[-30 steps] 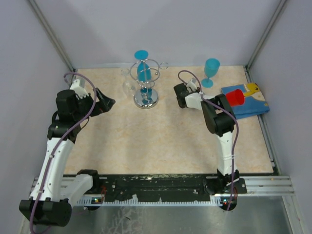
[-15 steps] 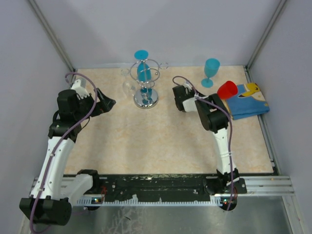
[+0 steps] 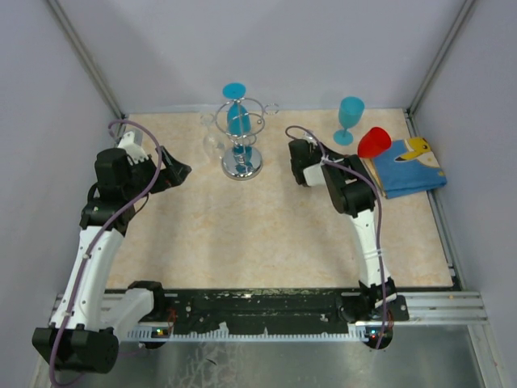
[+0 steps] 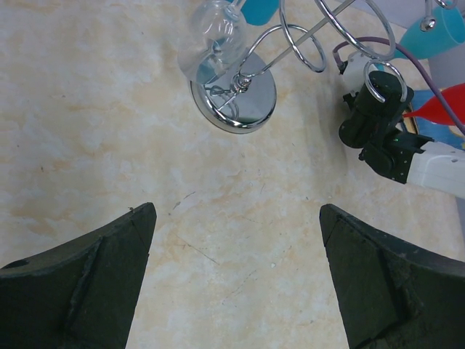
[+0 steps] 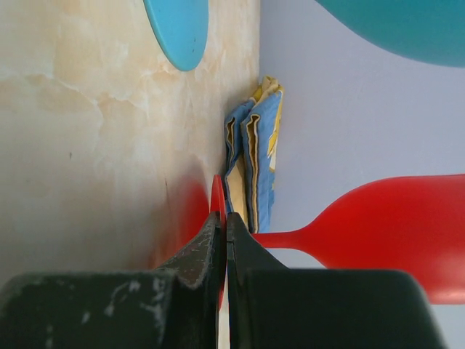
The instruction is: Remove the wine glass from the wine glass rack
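Note:
The silver wine glass rack stands at the back centre on its round chrome base. A blue wine glass and a clear wine glass hang upside down from its wire arms; the clear one also shows in the left wrist view. My left gripper is open and empty, left of the rack, high over the table. My right gripper is shut on the foot of a red wine glass, held tilted right of the rack.
A teal wine glass stands upright at the back right. A folded blue and yellow cloth lies by the right wall, just beyond the red glass. Walls close in the table on the left, back and right.
My right wrist has turned, and the red glass has swung from over the blue cloth up and to the left, toward the teal glass. The left arm has barely moved.

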